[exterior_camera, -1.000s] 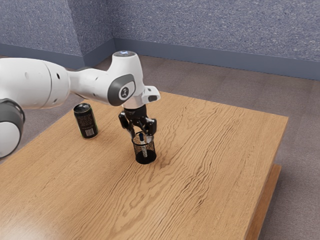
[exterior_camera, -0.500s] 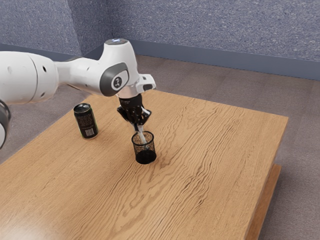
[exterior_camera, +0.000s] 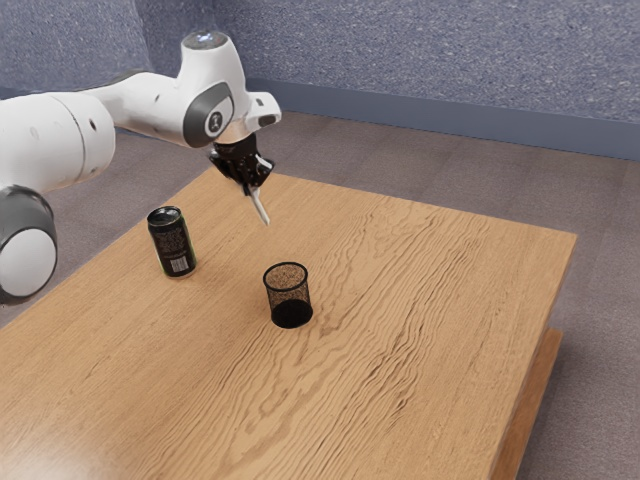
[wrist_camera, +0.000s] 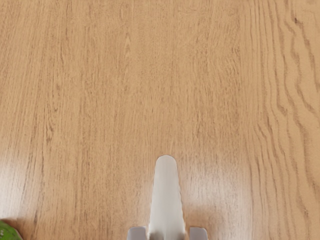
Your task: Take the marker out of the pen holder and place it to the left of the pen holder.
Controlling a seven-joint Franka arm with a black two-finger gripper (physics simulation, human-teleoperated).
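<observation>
Clearly, the marker (exterior_camera: 261, 207) is out of the pen holder (exterior_camera: 290, 293) and up in the air above the worktop (exterior_camera: 430, 300), held by the jaws. They are closed in on it, parted only by its thickness, one on each side of the barrel. The marker hangs at a slant, pale and smooth, and the wrist view shows its free end as a blunt, rounded tip. In the exterior view it is beyond the pen holder, toward that view's left.

The pen holder stands upright, a round cup of black wire mesh with a darker ring for a rim and a solid-looking black base; wood shows through its weave. Well apart from it, toward the exterior view's left, the drink can (exterior_camera: 172, 243) stands upright, a dark cylinder with a metallic top, a thin green edge and a pale barcode patch. The worktop is light brown wood, fine straight grain in some parts and bold wavy lines in others, with a soft sheen. Behind it, the wall (exterior_camera: 400, 60) has a speckled blue-grey texture.
</observation>
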